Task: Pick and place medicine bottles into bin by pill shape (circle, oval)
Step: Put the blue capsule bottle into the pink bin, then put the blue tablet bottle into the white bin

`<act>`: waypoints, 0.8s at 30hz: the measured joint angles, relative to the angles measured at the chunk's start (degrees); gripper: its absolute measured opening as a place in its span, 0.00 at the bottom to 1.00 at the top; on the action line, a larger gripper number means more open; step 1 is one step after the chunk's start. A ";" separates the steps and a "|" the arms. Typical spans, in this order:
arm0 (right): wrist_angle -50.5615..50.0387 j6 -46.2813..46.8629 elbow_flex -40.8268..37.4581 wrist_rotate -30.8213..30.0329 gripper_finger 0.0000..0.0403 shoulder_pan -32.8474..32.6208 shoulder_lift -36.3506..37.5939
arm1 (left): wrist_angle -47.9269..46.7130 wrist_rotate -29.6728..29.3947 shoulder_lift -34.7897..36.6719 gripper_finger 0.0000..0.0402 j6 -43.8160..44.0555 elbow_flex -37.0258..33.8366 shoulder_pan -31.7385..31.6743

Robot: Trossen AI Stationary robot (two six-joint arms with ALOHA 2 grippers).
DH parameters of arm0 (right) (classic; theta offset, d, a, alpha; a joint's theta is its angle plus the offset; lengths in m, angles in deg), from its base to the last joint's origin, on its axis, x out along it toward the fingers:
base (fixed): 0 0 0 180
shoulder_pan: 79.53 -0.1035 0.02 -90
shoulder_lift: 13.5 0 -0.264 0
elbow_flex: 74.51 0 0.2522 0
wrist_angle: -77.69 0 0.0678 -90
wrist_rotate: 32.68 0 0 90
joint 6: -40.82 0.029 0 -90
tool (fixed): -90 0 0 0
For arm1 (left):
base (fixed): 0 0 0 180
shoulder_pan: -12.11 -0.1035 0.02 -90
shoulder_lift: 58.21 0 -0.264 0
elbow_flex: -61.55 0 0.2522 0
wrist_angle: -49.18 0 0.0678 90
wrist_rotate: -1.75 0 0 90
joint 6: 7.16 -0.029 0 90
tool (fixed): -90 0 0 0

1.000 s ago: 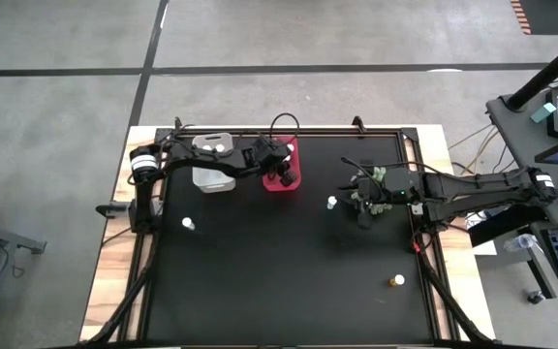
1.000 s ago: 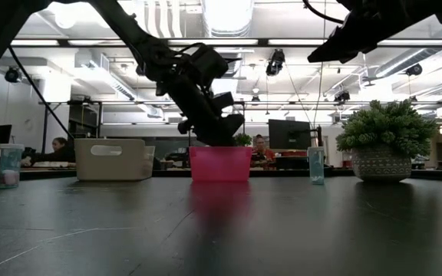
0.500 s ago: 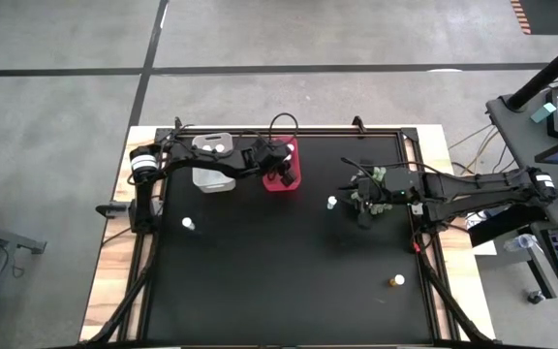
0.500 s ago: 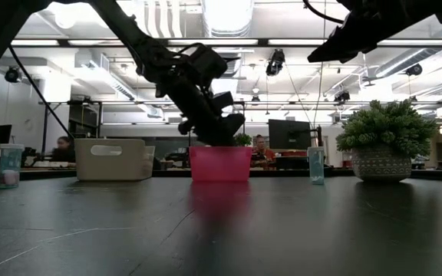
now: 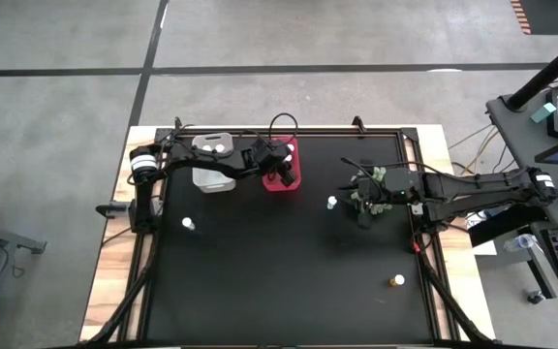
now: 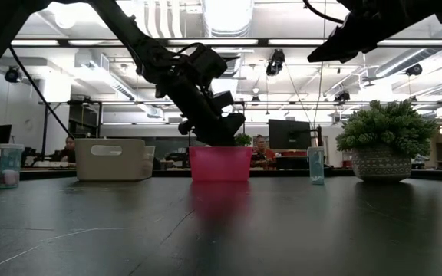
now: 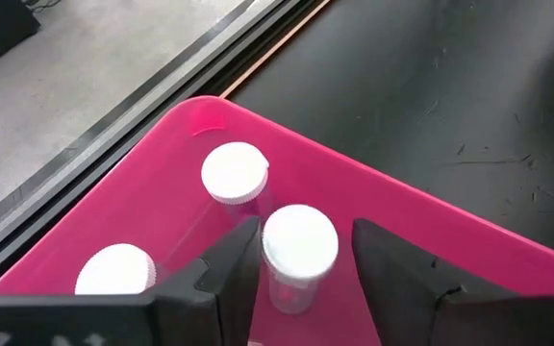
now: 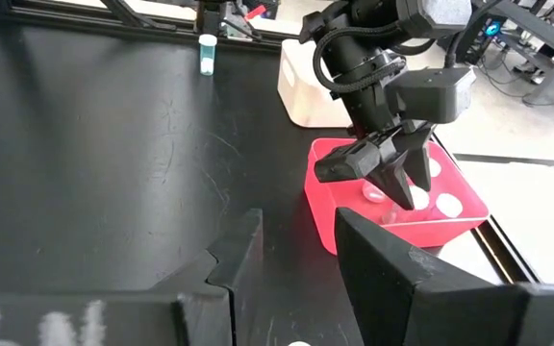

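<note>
Clear-whitish, the leftmost bin [image 5: 211,163] sits near the table's [image 5: 289,291] far edge holding white-capped bottles. Just right of it, the left gripper [image 5: 285,174] hangs inside the red bin [image 5: 282,182]; its fingers [image 7: 229,269], clenched a second ago, now stand apart from the bottle [image 7: 299,252] between them, so this one looks delivered beside two others. Farther right, the right gripper [image 5: 364,211] waits mid-table with jaws parted, empty, near a loose bottle [image 5: 332,203]. Near the right front corner stands the amber bottle [image 5: 396,281].

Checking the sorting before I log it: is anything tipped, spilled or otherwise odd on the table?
One thing stands out. One bottle in the red bin lies on its side; the others stand upright, as do the loose ones on the table.
</note>
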 joint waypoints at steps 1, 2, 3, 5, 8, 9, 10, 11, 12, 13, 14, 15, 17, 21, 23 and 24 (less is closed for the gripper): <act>0.00 0.01 0.00 0.00 0.31 -0.02 0.00 | 0.00 0.00 0.00 0.38 0.00 0.00 0.00; 0.00 0.00 0.00 0.00 0.31 0.00 0.00 | 0.00 0.00 0.00 0.39 -0.01 0.00 0.00; 0.00 -0.01 0.00 0.00 0.31 0.00 0.00 | 0.00 0.00 0.00 0.39 -0.02 0.00 0.00; 0.00 0.01 0.00 0.00 0.31 0.00 0.00 | -0.18 0.00 0.07 0.39 -0.02 0.00 0.00; -0.01 0.00 0.00 0.00 0.31 0.00 0.00 | -1.83 0.00 1.24 0.39 -0.05 0.08 0.00; -0.02 -0.01 0.00 0.02 0.31 0.00 0.00 | -2.35 0.00 1.84 0.39 -0.16 0.33 0.07; -0.02 -0.01 0.00 0.01 0.31 -0.01 0.00 | -2.63 -0.01 2.50 0.39 -0.24 0.37 0.14; -0.02 -0.18 0.00 0.02 0.31 -0.02 0.00 | -2.95 -0.01 3.10 0.39 -0.24 0.37 0.24; -0.02 -0.29 0.00 0.02 0.31 0.00 0.00 | -3.34 -0.01 3.73 0.39 -0.24 0.37 0.28; -0.01 -0.35 0.00 0.02 0.31 0.00 0.00 | -4.16 0.00 4.33 0.39 -0.25 0.37 0.28; -0.04 -0.35 0.00 0.02 0.31 0.00 0.00 | -4.67 0.02 4.91 0.39 -0.27 0.33 0.31; 0.00 -0.34 0.00 0.02 0.31 -0.02 0.00 | -4.65 0.02 5.54 0.39 -0.26 0.33 0.33; -0.02 -0.35 0.02 0.02 0.31 0.00 0.00 | -5.06 0.01 6.87 0.39 -0.59 0.37 0.33; 0.00 -0.36 0.02 0.02 0.31 0.00 0.00 | -4.53 0.00 7.15 0.34 -1.96 0.48 0.12; 0.02 -0.39 0.02 0.02 0.31 0.00 0.00 | -4.39 0.09 6.55 0.30 -1.90 0.44 -0.11; 0.02 -0.49 0.02 0.02 0.31 -0.01 0.00 | -4.35 0.13 6.39 0.28 -1.68 0.40 -0.11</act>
